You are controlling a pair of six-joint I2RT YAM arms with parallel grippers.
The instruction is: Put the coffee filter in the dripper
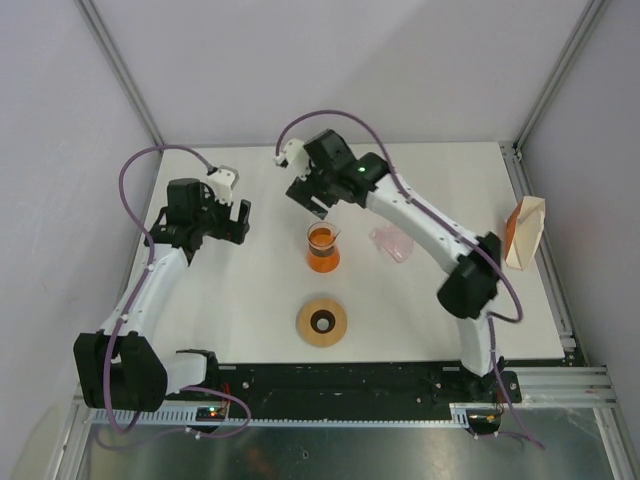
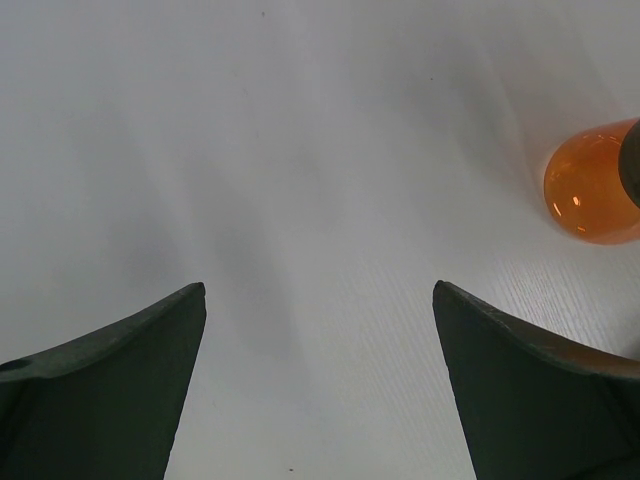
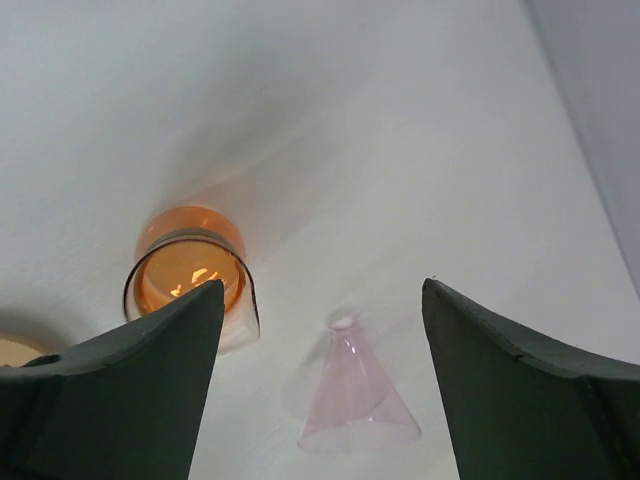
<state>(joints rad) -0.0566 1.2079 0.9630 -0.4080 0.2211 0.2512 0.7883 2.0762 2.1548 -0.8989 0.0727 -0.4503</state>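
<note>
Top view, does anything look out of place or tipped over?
The dripper lies on its side beside the orange beaker. The coffee filter stands propped at the right edge of the table.

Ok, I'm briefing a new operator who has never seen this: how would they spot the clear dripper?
On the white table, find the translucent orange beaker standing near the middle. Just to its right the dripper lies on its side. It is a see-through, faintly pink cone, unlike the deep orange beaker and the opaque flat tan ring.
</note>
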